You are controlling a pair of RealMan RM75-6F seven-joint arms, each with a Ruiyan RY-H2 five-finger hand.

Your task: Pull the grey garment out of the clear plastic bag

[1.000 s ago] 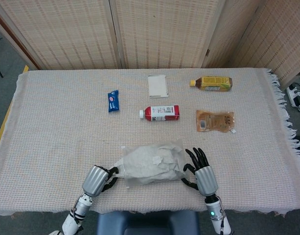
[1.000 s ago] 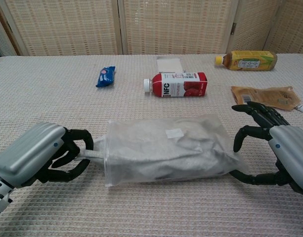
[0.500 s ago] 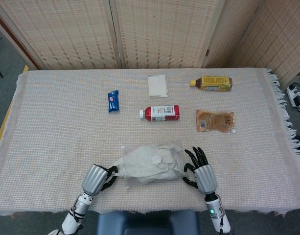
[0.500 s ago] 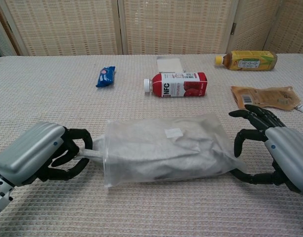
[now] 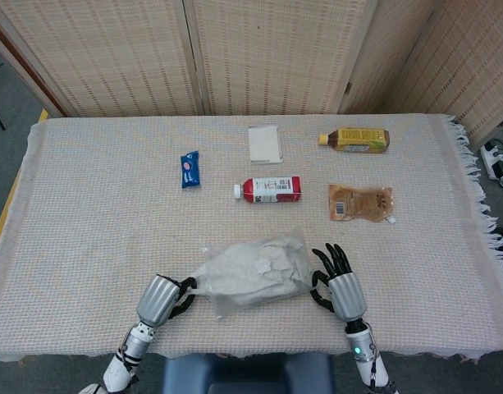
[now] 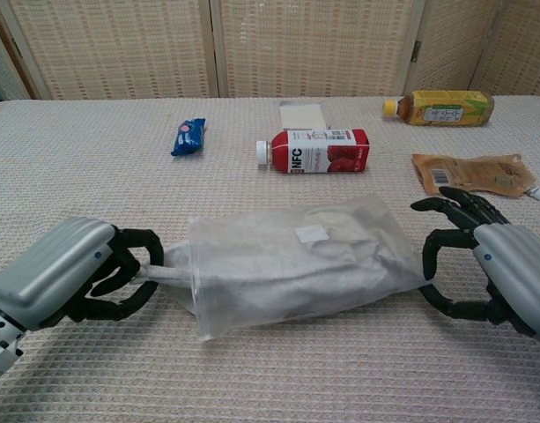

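The clear plastic bag (image 5: 253, 276) (image 6: 296, 269) lies near the table's front edge with the grey garment (image 6: 278, 286) folded inside. A strip of the grey garment (image 6: 166, 276) sticks out of the bag's left opening. My left hand (image 5: 162, 300) (image 6: 69, 280) grips that strip with its fingers curled round it. At the bag's right end, my right hand (image 5: 340, 289) (image 6: 494, 269) pinches the bag's corner between thumb and a finger, with its other fingers spread.
Further back lie a red NFC bottle (image 5: 268, 190) (image 6: 314, 152), a brown pouch (image 5: 360, 202) (image 6: 472, 172), a yellow tea bottle (image 5: 355, 139) (image 6: 439, 107), a blue snack packet (image 5: 189, 169) (image 6: 188, 137) and a white card (image 5: 264, 144). The woven cloth (image 5: 87, 222) covers the table.
The bag has turned, its right end swinging away from the front edge. My right hand's thumb and finger have closed in on the bag's corner. The left hand has barely moved.
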